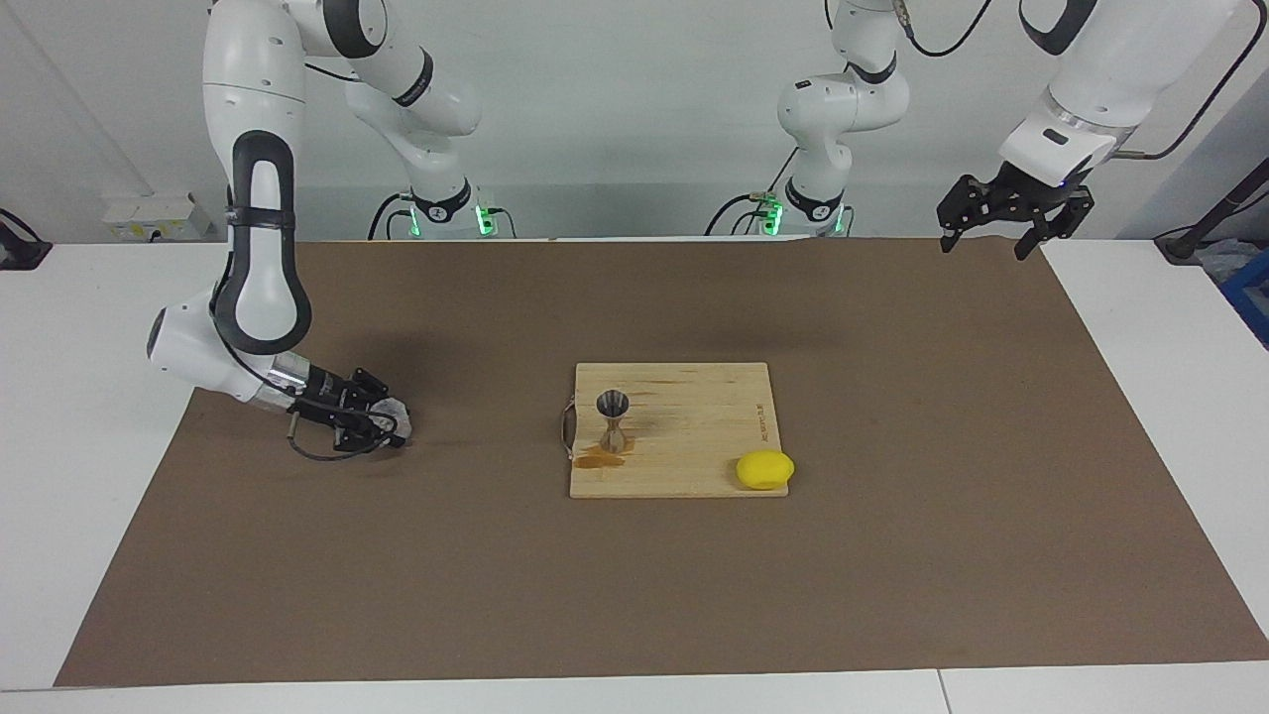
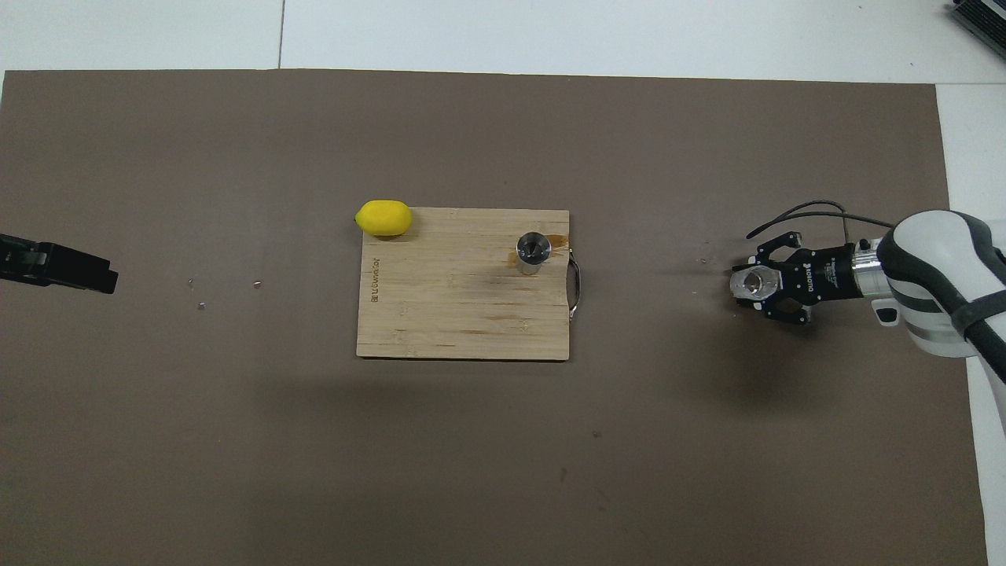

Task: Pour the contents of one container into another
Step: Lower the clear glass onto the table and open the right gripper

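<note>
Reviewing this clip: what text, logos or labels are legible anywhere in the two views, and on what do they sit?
Burned-in wording along one edge of the cutting board, near the lemon: too blurred to read.
White lettering on the right gripper body: too small to read with confidence.
No text visible on the jigger, the glass cup or the left gripper.

The right hand (image 1: pixel 382 424) hides most of the glass cup (image 1: pixel 395 414), so grip unclear
</note>
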Controlling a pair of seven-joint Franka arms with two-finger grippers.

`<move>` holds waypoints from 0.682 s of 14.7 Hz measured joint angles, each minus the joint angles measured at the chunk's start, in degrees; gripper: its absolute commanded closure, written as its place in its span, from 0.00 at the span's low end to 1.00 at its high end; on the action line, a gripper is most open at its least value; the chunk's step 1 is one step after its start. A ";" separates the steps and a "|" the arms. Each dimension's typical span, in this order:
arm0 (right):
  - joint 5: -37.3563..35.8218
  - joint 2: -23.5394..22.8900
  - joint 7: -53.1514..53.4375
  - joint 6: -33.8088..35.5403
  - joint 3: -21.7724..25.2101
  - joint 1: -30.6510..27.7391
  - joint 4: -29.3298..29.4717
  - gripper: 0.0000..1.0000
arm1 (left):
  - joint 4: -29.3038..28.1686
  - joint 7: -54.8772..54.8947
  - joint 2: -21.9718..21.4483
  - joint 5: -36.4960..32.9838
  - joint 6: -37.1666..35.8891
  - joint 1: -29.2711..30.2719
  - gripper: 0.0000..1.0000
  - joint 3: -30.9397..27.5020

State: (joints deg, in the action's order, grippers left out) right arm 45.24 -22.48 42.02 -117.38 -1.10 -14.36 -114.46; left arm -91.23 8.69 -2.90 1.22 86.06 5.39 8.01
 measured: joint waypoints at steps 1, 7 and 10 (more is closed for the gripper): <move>0.00 0.00 0.00 -0.05 0.16 -0.01 -0.01 0.04 | 0.00 0.00 0.00 0.00 0.00 0.00 0.00 0.00; -4.38 1.18 0.00 -0.61 0.90 -0.60 0.03 0.03 | 0.00 0.00 0.00 0.00 0.00 0.00 0.00 0.00; -11.49 3.13 -0.02 -0.62 0.99 -1.92 0.08 0.01 | 0.00 0.00 0.00 0.00 0.00 0.00 0.00 0.00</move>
State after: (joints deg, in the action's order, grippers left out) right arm 33.75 -19.36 42.01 -118.00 -0.11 -16.28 -114.38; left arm -91.23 8.69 -2.90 1.22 86.06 5.39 8.01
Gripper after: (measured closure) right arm 0.026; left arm 0.000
